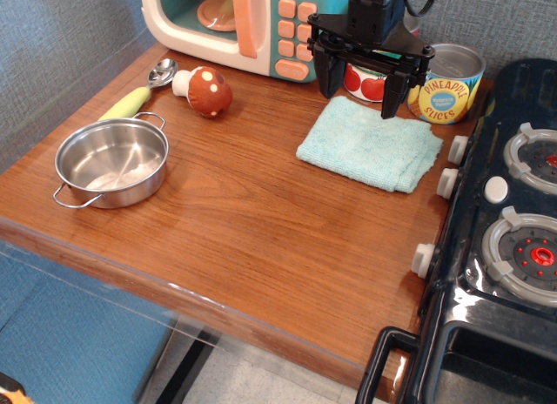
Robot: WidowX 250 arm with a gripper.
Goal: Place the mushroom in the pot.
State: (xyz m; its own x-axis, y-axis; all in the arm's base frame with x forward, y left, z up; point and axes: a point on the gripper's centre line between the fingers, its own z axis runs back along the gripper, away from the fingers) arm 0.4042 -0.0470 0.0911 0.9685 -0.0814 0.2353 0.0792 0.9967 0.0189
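Observation:
The mushroom lies on its side on the wooden table, reddish-brown spotted cap to the right, cream stem to the left. The steel pot stands empty at the table's left, in front of the mushroom. My gripper hangs open and empty above the back edge of the light-blue cloth, well to the right of the mushroom and the pot.
A spoon with a yellow-green handle lies next to the mushroom's stem. A toy microwave stands at the back. A pineapple can and a tomato can stand behind the cloth. A toy stove fills the right side.

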